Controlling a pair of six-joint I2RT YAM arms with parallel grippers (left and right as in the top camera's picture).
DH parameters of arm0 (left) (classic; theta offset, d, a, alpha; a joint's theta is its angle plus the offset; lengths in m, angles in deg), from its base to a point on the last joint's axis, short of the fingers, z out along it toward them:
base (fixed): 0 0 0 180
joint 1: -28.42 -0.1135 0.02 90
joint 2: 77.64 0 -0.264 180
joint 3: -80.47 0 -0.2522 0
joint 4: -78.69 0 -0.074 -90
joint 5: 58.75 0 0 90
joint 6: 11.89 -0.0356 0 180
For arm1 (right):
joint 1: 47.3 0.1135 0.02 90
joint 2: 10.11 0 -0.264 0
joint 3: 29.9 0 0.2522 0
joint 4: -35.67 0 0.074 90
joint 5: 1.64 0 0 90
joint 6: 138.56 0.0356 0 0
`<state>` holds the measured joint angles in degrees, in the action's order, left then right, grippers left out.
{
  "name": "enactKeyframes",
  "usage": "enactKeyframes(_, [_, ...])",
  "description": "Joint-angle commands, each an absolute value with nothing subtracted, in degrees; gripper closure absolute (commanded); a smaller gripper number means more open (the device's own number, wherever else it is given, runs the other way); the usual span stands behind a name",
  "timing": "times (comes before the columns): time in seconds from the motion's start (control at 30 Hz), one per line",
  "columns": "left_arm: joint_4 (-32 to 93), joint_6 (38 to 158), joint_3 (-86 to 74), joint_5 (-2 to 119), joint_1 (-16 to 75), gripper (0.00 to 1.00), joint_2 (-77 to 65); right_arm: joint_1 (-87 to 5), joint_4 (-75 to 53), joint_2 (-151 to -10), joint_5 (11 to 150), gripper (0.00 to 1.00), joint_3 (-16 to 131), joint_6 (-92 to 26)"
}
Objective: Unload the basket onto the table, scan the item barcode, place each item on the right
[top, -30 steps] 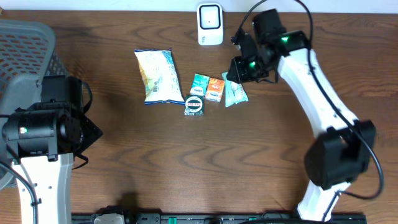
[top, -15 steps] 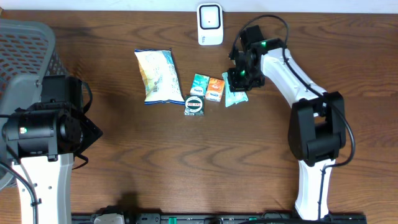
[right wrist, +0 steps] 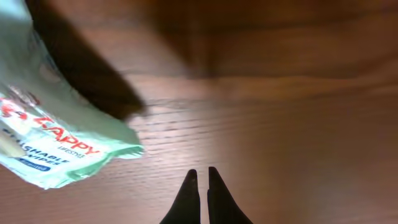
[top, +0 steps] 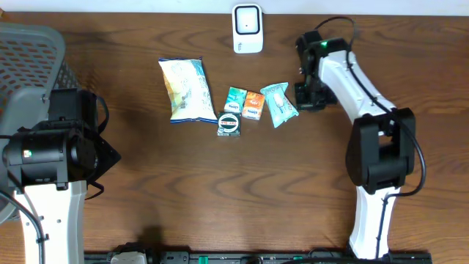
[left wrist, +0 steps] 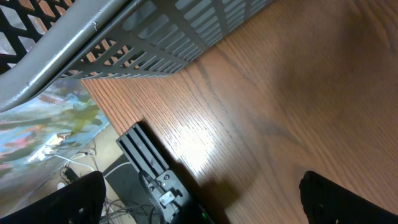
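left pincer hangs wide at the tabletop's left edge. wipes, in front of the scanner and slightly right, have twisted and slid. right pincer beside them has closed on nothing: likely a slipped grab, nothing scanned yet.

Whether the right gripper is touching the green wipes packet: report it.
Apart. The right wrist view shows bare table between the shut right gripper and the green wipes packet.
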<state>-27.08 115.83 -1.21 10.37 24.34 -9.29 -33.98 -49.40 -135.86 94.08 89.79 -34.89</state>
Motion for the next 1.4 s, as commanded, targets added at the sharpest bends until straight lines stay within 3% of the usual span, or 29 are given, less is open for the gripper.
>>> enactKeyframes(0.0, [-27.38, 116.57, -1.17, 10.22, 24.10, 0.03, -9.50, -33.04, -49.42, -131.31, 86.69, 0.99, 93.41, -41.03])
enactKeyframes(0.17, [-27.38, 116.57, -1.17, 10.22, 24.10, 0.02, -9.50, -30.66, -43.65, -130.83, 75.65, 0.99, 93.63, -43.94])
enactKeyframes(0.43, [-27.38, 116.57, -1.17, 10.22, 24.10, 0.02, -9.50, -29.76, -32.62, -133.35, 75.33, 0.93, 88.58, -40.40])
enactKeyframes(0.97, [-27.38, 116.57, -1.17, 10.22, 24.10, 0.02, -9.50, -30.97, -27.57, -134.33, 74.08, 0.98, 79.36, -39.81])
enactKeyframes(1.2, [-27.38, 116.57, -1.17, 10.22, 24.10, 0.03, -9.50, -32.52, -29.27, -134.29, 82.67, 0.99, 78.57, -36.92])
enactKeyframes(1.37, [-27.38, 116.57, -1.17, 10.22, 24.10, 0.02, -9.50, -34.57, -37.23, -134.07, 92.16, 0.99, 81.94, -35.28])
